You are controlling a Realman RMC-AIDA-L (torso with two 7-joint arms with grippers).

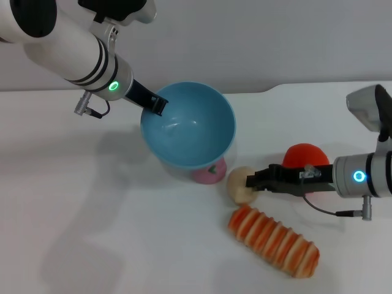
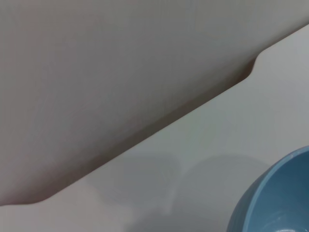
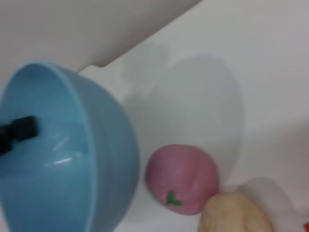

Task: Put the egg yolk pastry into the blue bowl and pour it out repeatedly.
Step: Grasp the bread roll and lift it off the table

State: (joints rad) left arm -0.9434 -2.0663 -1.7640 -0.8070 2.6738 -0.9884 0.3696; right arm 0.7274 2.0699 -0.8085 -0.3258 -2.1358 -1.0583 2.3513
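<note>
White tabletop runs from my camera out to a pale wall, and nearest me on it lies the striped bread (image 1: 274, 241), orange and cream, just in front of my right arm's line of work. Behind it my right gripper (image 1: 250, 181) reaches in from the right, its tip against the egg yolk pastry (image 1: 241, 185), which sits on the table touching or nearly touching the fingers; I cannot tell from here whether they are spread around it or pinched on it. An orange fruit (image 1: 305, 158) sits just behind that arm. Further in, the pink bun (image 1: 209, 174) rests tucked beneath the blue bowl (image 1: 188, 125), close beside the pastry. My left gripper (image 1: 157, 103) pinches the bowl's far-left rim, one finger inside the wall, holding it raised and tilted so its mouth faces me and the pastry. I see nothing in the bowl, so I judge this as the reloading part of a cycle: the pastry has yet to be lifted and dropped in, then poured out. The bun crowds the pastry and sits under the bowl's lip, and the bread lies where a poured pastry might roll.
</note>
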